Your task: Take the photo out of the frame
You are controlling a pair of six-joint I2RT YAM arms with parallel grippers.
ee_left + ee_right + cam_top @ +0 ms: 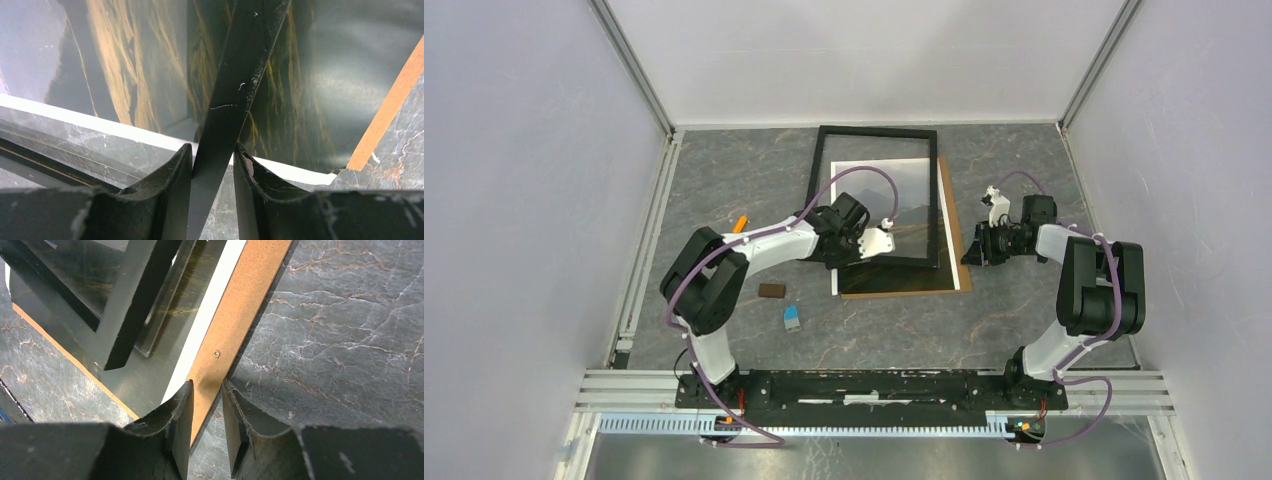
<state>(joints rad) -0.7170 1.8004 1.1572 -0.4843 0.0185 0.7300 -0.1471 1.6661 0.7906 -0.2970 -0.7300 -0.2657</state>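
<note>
Photo (886, 190): dark hills, white border, lying centre on brown board (240, 305).
Frame (876, 131): thin, black, above photo.
Left gripper (212, 150): straddles frame's lower bar.
Right gripper (206, 385): straddles board's edge.

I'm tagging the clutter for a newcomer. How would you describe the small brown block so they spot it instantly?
Find the left arm; just right of its dark elbow, the small brown block lies on the table. It is a plain dark-brown rectangle, unlike the blue-grey item lying nearer the arm bases.
</note>
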